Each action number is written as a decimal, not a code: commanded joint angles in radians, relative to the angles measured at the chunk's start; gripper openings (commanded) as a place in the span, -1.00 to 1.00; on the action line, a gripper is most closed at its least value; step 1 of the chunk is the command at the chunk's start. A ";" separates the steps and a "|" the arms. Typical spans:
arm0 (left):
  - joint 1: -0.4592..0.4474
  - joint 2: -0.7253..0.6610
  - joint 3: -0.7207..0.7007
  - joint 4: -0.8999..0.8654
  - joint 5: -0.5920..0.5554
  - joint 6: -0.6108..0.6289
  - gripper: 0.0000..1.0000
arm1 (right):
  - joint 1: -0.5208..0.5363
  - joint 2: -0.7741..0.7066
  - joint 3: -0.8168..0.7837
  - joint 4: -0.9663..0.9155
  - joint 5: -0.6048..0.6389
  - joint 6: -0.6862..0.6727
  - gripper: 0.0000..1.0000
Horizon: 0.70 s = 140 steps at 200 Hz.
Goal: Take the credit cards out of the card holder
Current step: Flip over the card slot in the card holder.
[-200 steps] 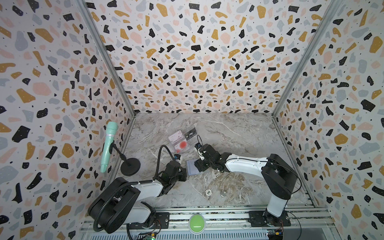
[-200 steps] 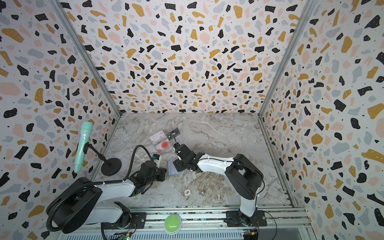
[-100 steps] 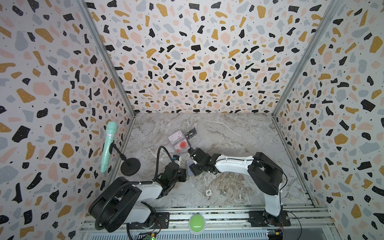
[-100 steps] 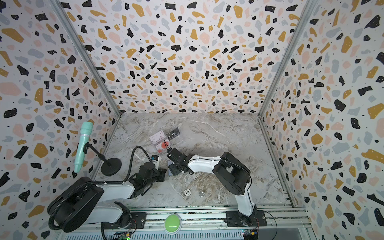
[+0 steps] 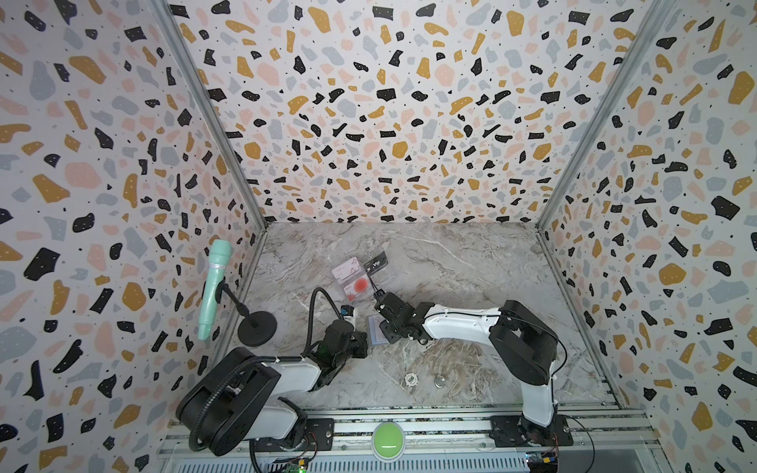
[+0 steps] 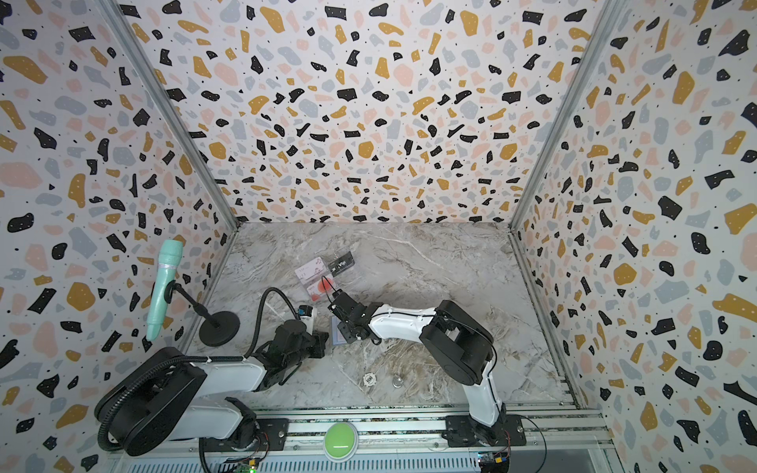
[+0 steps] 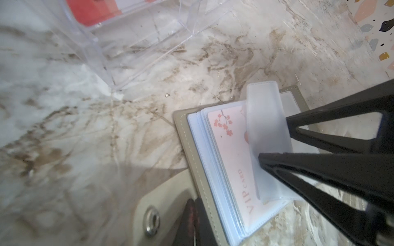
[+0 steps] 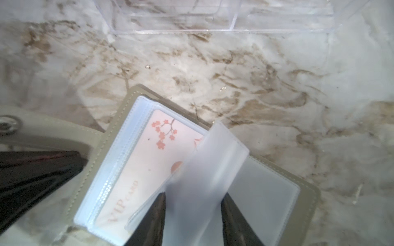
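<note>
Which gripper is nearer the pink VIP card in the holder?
Right. The right gripper straddles a clear sleeve directly over the pink VIP card; the left gripper is shut over the card holder's snap flap, beside the card.

One card holder (image 7: 190, 147) shows one pink VIP card (image 7: 230, 157). One clear tray (image 7: 93, 53) shows three cards (image 5: 375, 262) (image 5: 346, 266) (image 5: 360, 284). Two small discs (image 5: 411, 380) (image 5: 440, 383) lie near the tabletop's front edge, and one microphone (image 5: 212, 293) stands at its left edge.
</note>
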 commanded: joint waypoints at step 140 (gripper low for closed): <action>0.001 -0.054 0.053 -0.062 0.126 0.033 -0.85 | -0.071 -0.201 -0.117 -0.106 0.063 0.012 -0.28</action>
